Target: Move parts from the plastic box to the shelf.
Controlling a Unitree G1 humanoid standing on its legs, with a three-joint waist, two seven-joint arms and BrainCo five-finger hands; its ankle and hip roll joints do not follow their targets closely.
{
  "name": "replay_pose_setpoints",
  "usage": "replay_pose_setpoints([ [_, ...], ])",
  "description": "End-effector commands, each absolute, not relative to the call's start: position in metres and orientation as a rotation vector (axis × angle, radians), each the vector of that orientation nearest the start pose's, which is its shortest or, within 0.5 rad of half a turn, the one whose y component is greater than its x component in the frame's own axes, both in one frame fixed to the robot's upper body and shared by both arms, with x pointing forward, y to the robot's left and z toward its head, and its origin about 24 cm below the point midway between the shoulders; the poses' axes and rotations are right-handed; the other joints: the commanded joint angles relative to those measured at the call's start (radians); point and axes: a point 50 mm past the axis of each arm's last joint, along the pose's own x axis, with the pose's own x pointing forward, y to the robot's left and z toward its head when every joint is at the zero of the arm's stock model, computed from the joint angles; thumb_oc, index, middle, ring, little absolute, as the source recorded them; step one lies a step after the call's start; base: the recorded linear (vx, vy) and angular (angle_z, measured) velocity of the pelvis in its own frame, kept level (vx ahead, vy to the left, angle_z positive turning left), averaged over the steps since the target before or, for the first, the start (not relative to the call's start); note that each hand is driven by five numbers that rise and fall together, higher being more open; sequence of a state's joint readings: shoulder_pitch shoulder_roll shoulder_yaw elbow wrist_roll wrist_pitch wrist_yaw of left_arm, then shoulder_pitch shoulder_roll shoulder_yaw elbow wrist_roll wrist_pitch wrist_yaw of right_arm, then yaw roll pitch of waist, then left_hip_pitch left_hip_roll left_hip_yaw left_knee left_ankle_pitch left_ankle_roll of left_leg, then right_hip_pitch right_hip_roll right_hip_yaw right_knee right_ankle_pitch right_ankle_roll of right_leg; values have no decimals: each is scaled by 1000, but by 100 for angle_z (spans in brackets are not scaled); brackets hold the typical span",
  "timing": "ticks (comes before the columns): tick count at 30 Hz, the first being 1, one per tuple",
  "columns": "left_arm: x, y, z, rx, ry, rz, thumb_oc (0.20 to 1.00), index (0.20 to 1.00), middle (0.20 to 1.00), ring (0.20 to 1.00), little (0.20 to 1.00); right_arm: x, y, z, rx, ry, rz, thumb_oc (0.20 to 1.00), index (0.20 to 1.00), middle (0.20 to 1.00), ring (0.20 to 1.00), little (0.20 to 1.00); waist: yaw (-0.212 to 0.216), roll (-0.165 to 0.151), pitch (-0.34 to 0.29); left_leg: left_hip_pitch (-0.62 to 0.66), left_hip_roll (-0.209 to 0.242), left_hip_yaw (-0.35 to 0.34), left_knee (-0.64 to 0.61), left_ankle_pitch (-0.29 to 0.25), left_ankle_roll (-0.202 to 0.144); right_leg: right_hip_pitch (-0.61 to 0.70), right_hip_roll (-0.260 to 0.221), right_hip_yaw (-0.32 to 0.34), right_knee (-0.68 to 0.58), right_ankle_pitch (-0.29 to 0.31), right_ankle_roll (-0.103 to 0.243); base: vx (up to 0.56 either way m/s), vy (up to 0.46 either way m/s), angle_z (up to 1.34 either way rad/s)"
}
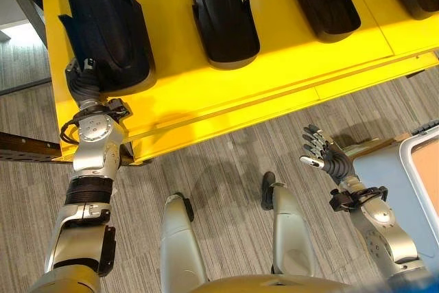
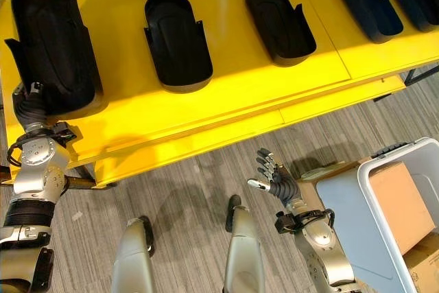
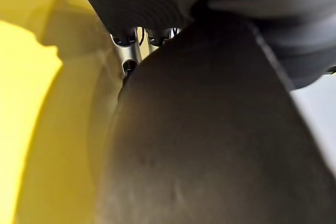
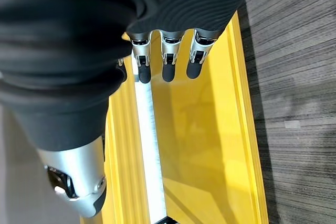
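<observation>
a: upper left of the frame, the left hand (image 1: pixel 86 80) sits right against the leftmost black part (image 1: pixel 106 22) on the yellow shelf (image 1: pixel 274 80). its wrist view is mostly dark part with a bit of finger behind, so i cannot tell whether the fingers are curled on it or not.

b: and further right along the shelf?

a: more black parts (image 2: pixel 177 39) lie in a row, the nearer ones well apart and those at the far right close together, so several look placed already.

b: the other hand?

a: lower middle-right, the right hand (image 2: pixel 273 176) hangs over the floor, fingers straight and spread, holding nothing. the plastic box (image 2: pixel 384 169) is at the far lower right; it shows cardboard (image 2: pixel 401 204), no black parts that i can make out.
</observation>
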State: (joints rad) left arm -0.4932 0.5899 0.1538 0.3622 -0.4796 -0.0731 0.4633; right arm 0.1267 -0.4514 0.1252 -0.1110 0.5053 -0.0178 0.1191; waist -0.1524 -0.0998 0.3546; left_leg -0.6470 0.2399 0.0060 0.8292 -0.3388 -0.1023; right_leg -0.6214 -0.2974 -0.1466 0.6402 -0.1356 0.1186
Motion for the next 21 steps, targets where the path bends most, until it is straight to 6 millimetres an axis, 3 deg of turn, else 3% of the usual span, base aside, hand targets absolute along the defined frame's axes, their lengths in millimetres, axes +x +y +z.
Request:
replay_pose_setpoints([
  [1,318,323,181,-6,-351,672,200,200,200,200,200,223,-209,63,52,-11,222,1000,1000,1000,1000,1000,4,-14,-32,31,11,-21,-55,39,5,12,-45,38,82,-107,-3,0,0,0],
  [13,314,324,171,-57,-340,683,200,200,200,200,200,225,-210,64,55,-16,208,1000,1000,1000,1000,1000,8,-18,-21,-2,6,-19,-43,37,9,-21,-47,43,103,-115,-7,0,0,0],
  [14,314,324,172,-57,-340,681,307,307,307,307,307,224,-210,64,55,-15,208,1000,1000,1000,1000,1000,8,-18,-22,-5,5,-19,-42,37,10,-22,-47,43,103,-115,-8,0,0,0],
  [15,314,324,172,-57,-340,681,542,542,542,542,542,224,-210,64,56,-15,208,1000,1000,1000,1000,1000,8,-18,-22,-5,5,-19,-42,37,10,-23,-47,43,103,-115,-8,0,0,0],
  [16,314,324,172,-57,-339,682,1000,1000,1000,1000,1000,225,-210,64,54,-16,210,1000,1000,1000,1000,1000,8,-18,-21,-6,5,-19,-42,37,10,-26,-46,43,105,-115,-8,0,0,0],
  [21,313,326,172,-61,-339,684,1000,1000,1000,1000,1000,225,-210,64,52,-13,215,1000,1000,1000,1000,1000,9,-16,-24,-12,7,-22,-38,34,11,-34,-47,46,111,-117,-9,0,0,0],
])
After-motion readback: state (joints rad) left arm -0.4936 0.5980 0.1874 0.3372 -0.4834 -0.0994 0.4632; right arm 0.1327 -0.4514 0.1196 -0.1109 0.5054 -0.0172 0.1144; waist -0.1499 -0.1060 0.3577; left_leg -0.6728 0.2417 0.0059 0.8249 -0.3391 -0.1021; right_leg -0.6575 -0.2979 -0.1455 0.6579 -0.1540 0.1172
